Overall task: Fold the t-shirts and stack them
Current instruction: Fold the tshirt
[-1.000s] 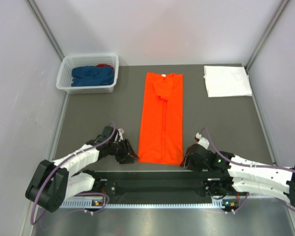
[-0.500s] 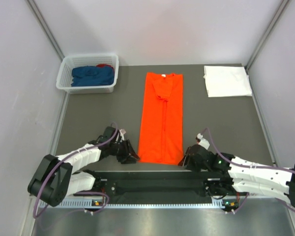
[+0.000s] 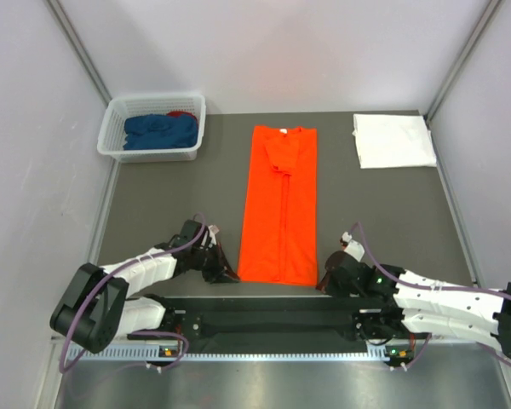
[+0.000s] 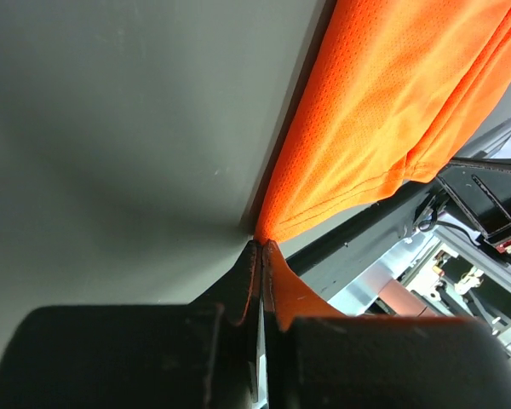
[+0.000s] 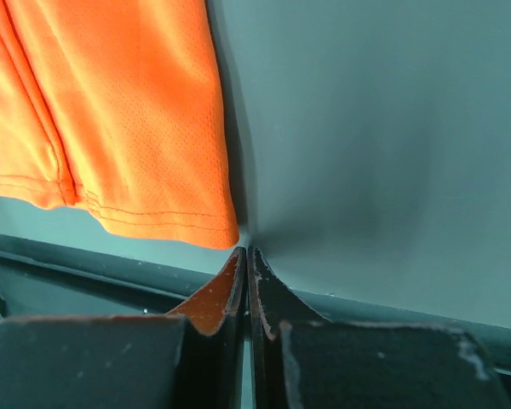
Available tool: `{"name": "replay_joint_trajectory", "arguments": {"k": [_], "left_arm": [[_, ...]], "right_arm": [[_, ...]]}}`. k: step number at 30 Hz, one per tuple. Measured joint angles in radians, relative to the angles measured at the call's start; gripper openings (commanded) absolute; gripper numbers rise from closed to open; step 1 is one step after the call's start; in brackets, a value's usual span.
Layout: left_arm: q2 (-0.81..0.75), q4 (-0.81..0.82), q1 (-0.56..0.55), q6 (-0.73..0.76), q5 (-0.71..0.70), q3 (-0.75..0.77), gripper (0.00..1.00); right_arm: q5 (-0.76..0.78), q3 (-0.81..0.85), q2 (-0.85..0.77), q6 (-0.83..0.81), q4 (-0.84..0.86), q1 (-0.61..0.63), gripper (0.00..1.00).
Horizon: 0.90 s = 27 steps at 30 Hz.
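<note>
- Folding the orange shirt [image 3: 279,204], laid lengthwise on the table [image 3: 170,204], hem nearest the arms.
- Pinched shut on the left hem corner with the left gripper [image 3: 224,271]; closed at the right corner with the right gripper [image 3: 328,274], hold unclear.
- Lift both corners together, level, hem kept taut.

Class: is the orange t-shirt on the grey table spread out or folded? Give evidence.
Partly folded. The orange mesh t-shirt lies as a long narrow strip, its sides turned in to meet along the middle.
</note>
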Motion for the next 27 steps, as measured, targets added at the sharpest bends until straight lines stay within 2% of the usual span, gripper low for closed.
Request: {"name": "replay_joint_trajectory", "arguments": {"k": [5, 7, 8, 10, 27], "left_arm": [[0.0, 0.0, -0.001, -0.013, 0.002, 0.0, 0.0], [0.0, -0.001, -0.001, -0.016, -0.001, 0.0, 0.0], [0.0, -0.002, -0.001, -0.017, -0.002, 0.0, 0.0], [0.0, -0.002, -0.001, -0.017, -0.002, 0.0, 0.0], [0.0, -0.007, -0.001, -0.018, -0.005, 0.001, 0.0]], "right_arm": [[0.011, 0.015, 0.007, -0.016, -0.026, 0.0, 0.0], [0.014, 0.024, 0.015, -0.016, -0.034, 0.0, 0.13], [0.016, 0.028, 0.019, -0.013, -0.04, 0.0, 0.26], [0.016, 0.035, 0.018, -0.004, -0.039, 0.0, 0.36], [0.017, 0.039, -0.013, 0.032, -0.046, 0.0, 0.38]]}}
